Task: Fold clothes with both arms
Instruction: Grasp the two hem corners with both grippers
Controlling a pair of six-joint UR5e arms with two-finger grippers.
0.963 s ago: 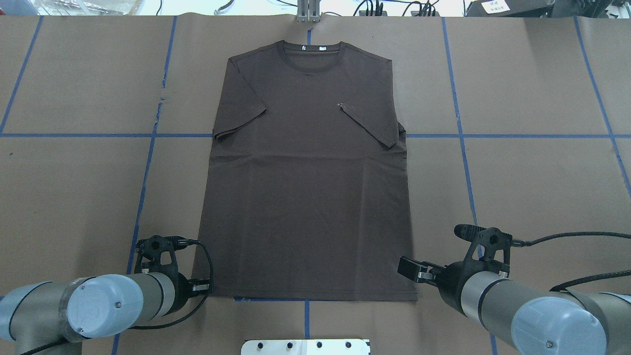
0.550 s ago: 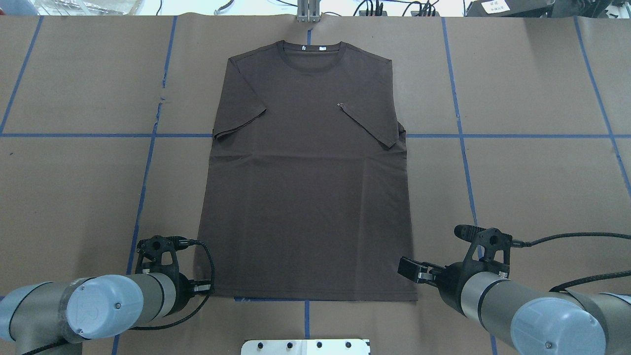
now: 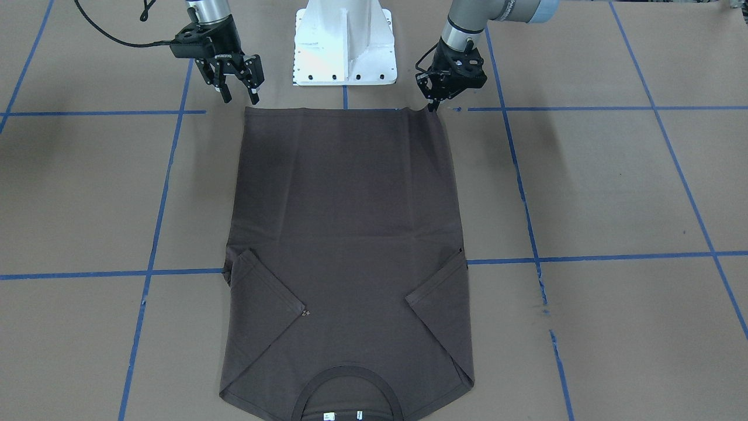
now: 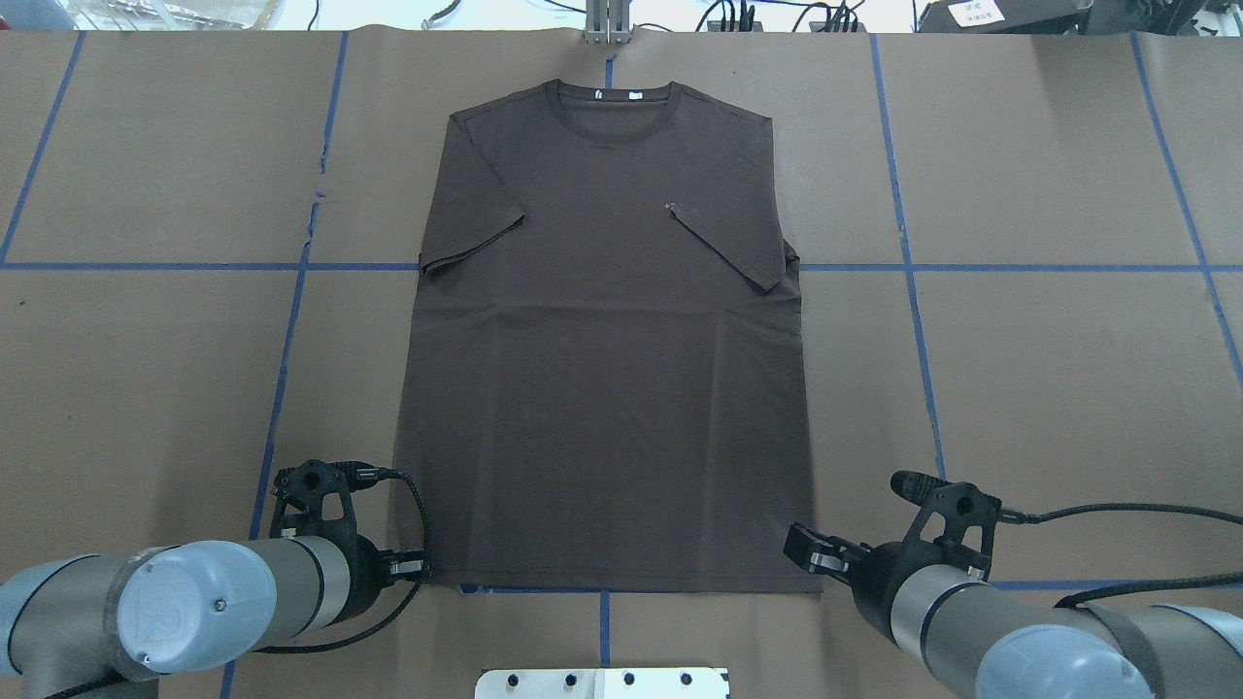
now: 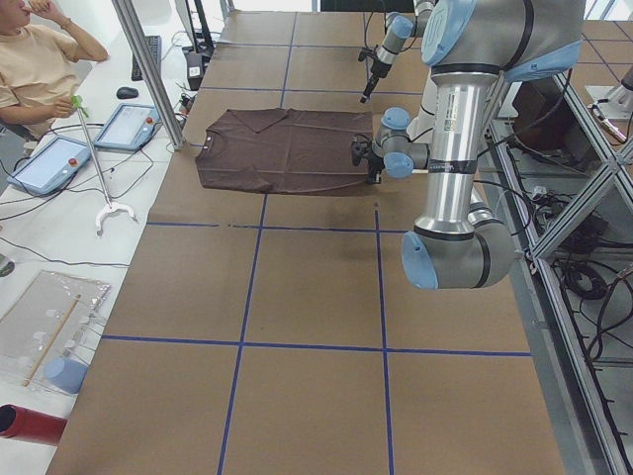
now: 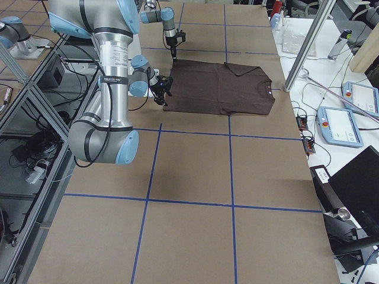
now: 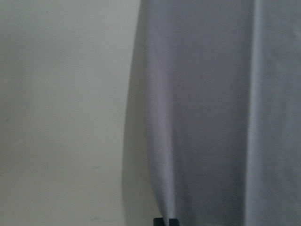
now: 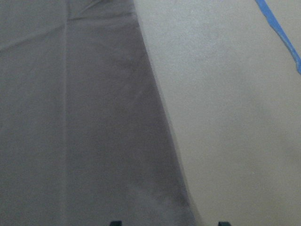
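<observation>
The dark brown T-shirt lies flat on the brown table with both sleeves folded inward. Its collar is at the far side and its hem is toward me. My left gripper is at the hem's left corner. In the left wrist view its fingertips sit close together on the shirt's edge. My right gripper is open just above the hem's right corner. In the right wrist view its fingertips stand wide apart, either side of the shirt's side edge.
The white robot base stands right behind the hem. Blue tape lines cross the brown paper table. A metal post stands at the far edge. An operator sits by tablets beyond the collar end.
My right arm has drawn back toward the base, its gripper still open by the right corner. My left gripper has shifted slightly right onto the hem corner, and that corner has pulled inward.
</observation>
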